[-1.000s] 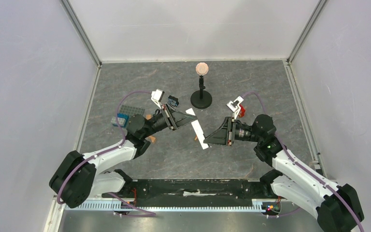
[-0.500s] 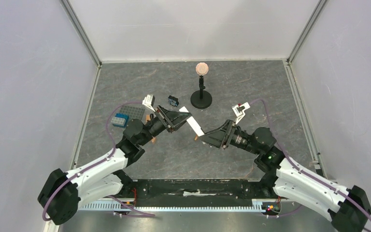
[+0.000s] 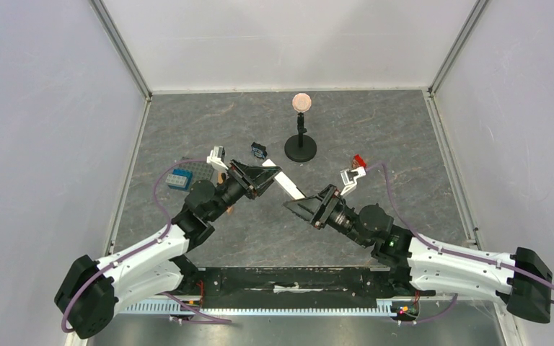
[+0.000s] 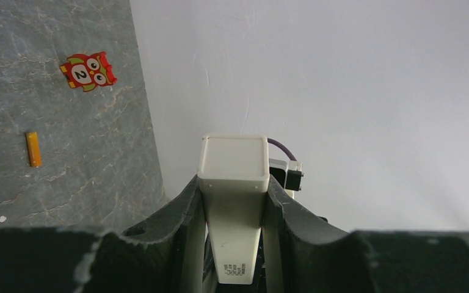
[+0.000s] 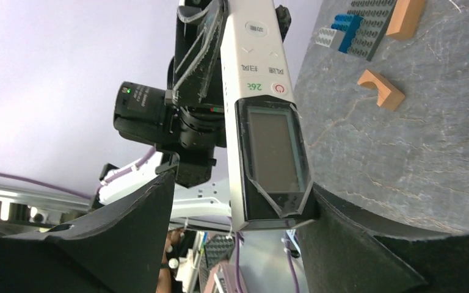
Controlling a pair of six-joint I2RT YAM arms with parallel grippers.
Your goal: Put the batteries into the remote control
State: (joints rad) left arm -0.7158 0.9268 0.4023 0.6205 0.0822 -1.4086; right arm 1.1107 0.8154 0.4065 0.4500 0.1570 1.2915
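The remote control [image 3: 289, 187], a slim white bar, hangs off the table between my two arms. My left gripper [image 3: 272, 175] is shut on its plain white end [image 4: 232, 160], with a finger pressed to each side [image 4: 233, 183]. The remote's black-panel end [image 5: 273, 152] sits between the jaws of my right gripper [image 5: 241, 189] [image 3: 293, 206], which is open. That end rests against the right finger, and a wide gap separates it from the left one. One small orange battery [image 4: 33, 149] lies on the grey table in the left wrist view.
A black stand [image 3: 301, 148] with a copper disc [image 3: 301, 101] stands at the back. A red owl tile [image 4: 88, 71] lies near the battery. Blue bricks on a grey plate [image 3: 182, 177], an orange block [image 5: 406, 17] and a tan arch [image 5: 381, 89] lie at the left.
The remote has stayed off the table in my left gripper and swung a little to the left. My right gripper has opened and moved left around the remote's panel end.
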